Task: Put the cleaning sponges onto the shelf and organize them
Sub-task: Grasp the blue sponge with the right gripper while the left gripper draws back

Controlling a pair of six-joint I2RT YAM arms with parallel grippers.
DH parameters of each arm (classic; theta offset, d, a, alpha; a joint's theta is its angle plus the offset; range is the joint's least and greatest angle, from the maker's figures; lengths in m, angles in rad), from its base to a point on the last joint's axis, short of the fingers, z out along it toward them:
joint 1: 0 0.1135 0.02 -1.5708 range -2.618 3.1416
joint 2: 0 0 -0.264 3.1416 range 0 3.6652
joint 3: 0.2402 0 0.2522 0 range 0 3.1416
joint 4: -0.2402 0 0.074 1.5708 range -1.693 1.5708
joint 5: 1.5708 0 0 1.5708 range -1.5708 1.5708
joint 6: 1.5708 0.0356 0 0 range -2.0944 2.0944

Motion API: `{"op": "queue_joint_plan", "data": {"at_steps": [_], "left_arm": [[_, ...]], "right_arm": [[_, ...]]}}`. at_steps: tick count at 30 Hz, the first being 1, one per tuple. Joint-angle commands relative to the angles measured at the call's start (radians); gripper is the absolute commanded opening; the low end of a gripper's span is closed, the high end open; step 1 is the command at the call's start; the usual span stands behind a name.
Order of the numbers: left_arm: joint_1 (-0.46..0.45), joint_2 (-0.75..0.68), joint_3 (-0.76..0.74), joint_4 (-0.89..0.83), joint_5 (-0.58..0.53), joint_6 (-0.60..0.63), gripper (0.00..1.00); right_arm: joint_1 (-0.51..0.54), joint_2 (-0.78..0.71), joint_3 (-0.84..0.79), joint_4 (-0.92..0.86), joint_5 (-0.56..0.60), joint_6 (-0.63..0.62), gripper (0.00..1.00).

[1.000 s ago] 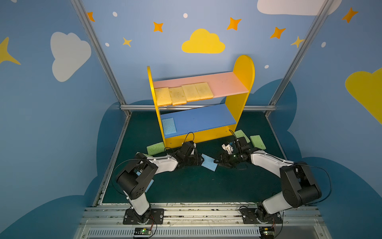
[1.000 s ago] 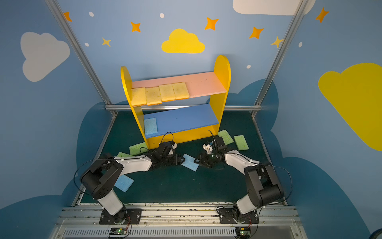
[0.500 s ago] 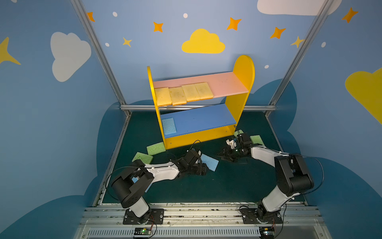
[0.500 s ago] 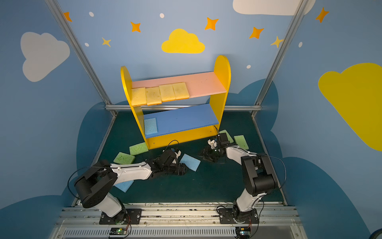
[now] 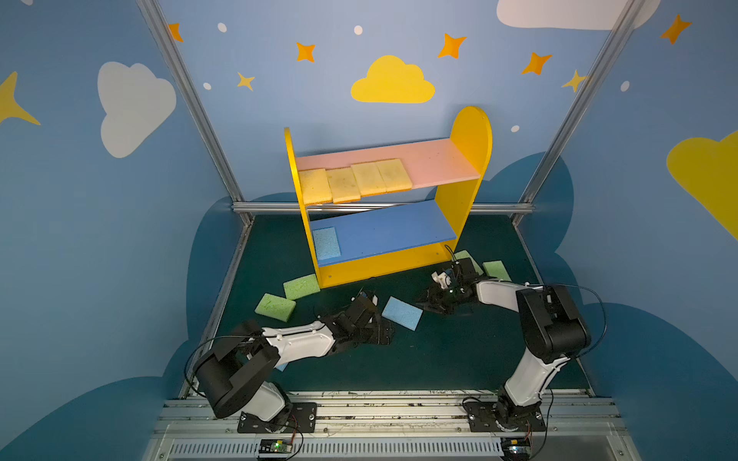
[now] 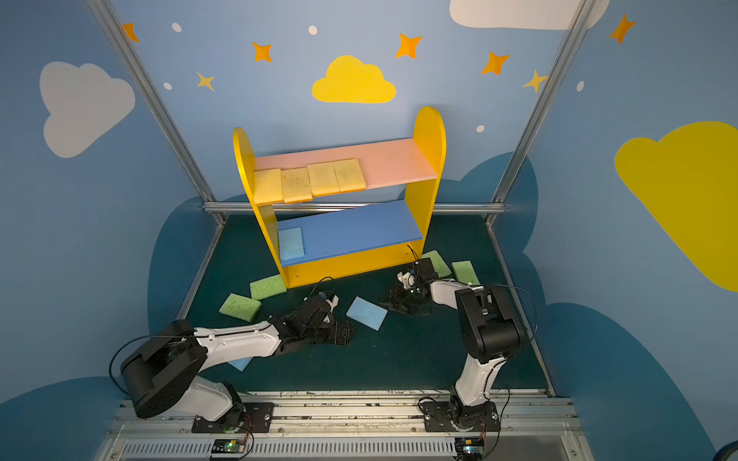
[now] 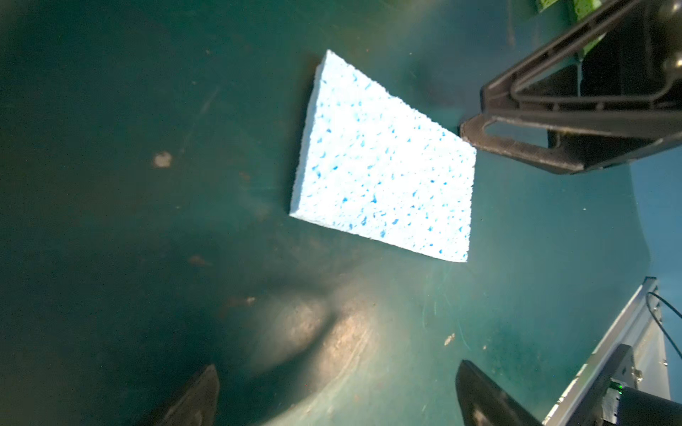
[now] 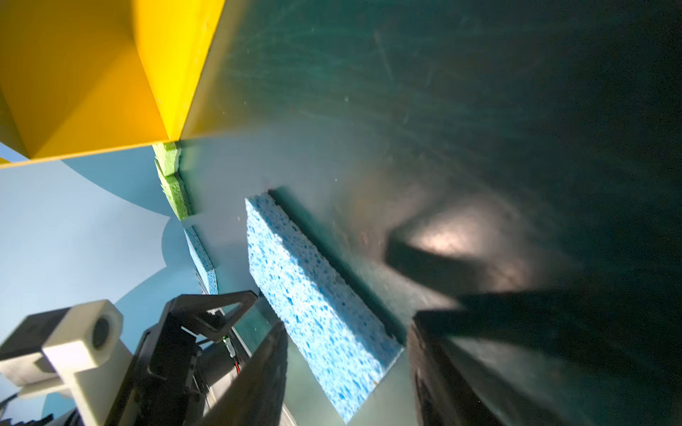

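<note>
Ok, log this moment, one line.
left gripper: open, empty | right gripper: open, beside blue sponge | blue sponge: on floor

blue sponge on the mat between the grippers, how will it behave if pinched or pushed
The blue sponge looks like porous foam, so it is probably light and should squash under a pinch. It lies flat on the mat, so it cannot roll; a push would likely slide or pivot it. Being thin, it may bend if lifted by one edge.

Four yellow sponges [image 5: 343,185], three blue sponges [image 5: 402,313], four green sponges [image 5: 275,307].
</note>
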Motion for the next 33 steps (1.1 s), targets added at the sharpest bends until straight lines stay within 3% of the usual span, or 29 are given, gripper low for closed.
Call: {"op": "queue_joint_plan", "data": {"at_steps": [1,15,29,33], "left_arm": [[0.005,-0.020,-0.001,-0.062,-0.031,0.014,0.99],[0.051,-0.080,-0.047,-0.074,-0.048,0.014,0.99],[0.099,-0.165,-0.099,-0.089,-0.033,0.013,0.99],[0.120,-0.191,-0.110,-0.093,-0.020,0.012,1.00]], "right_arm": [[0.038,0.000,-0.023,-0.012,0.008,-0.030,0.52],[0.171,-0.082,-0.097,-0.037,0.053,-0.026,0.49],[0.209,-0.010,-0.053,-0.087,0.148,-0.064,0.42],[0.224,0.008,-0.040,-0.099,0.172,-0.068,0.33]]}}
